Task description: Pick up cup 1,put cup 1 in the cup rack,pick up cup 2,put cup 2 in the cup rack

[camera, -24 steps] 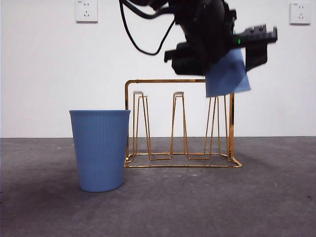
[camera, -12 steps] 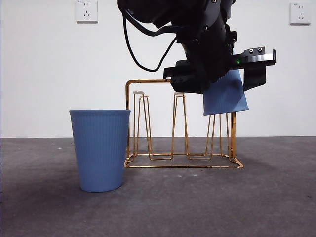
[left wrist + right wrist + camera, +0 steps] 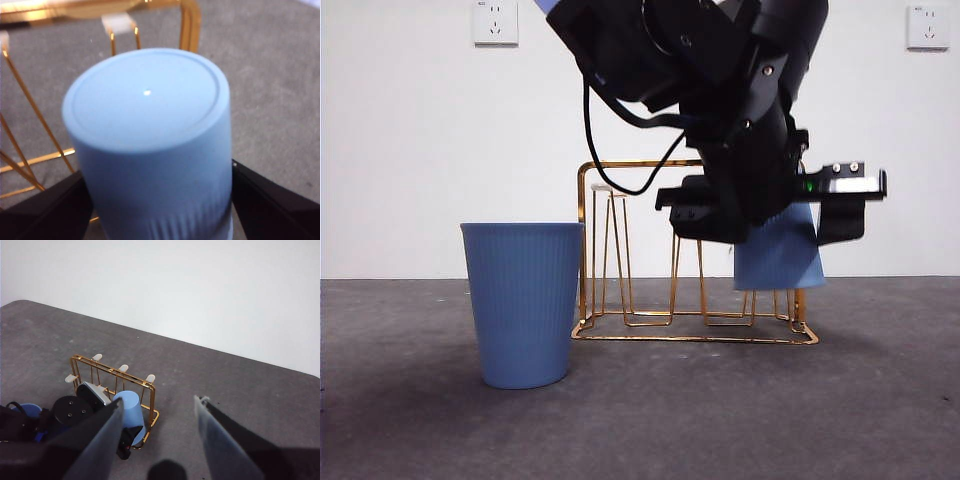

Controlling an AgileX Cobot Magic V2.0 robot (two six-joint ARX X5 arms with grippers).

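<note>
Black and bulky, the left arm comes down from the top of the front view and bends over the gold-coloured thin wire cup rack [image 3: 695, 290], its cables looping in front of the arched handle frame. The left gripper [image 3: 159, 200] is clamped on an inverted pale blue plastic cup [image 3: 150, 145], one black jaw pressed to each side of its wall, above the finely ribbed rim end. In the front view this held cup [image 3: 778, 250] hangs base-up at the rack's right end, its rim low among the peg loops; whether a peg is inside it cannot be told. The cup's flat base is smooth, with a raised ring at the edge and a small dot at the centre.

The right gripper [image 3: 159, 420] is held high and well apart from the rack, looking down across the grey matte table [image 3: 240, 390], its two jaws spread wide with nothing between them.

Two blue cups are visible: the held one, and a second ribbed blue plastic cup [image 3: 523, 303] standing upright on the table just left of the rack. The rack's pegs carry whitish tips; several show in the right wrist view.
</note>
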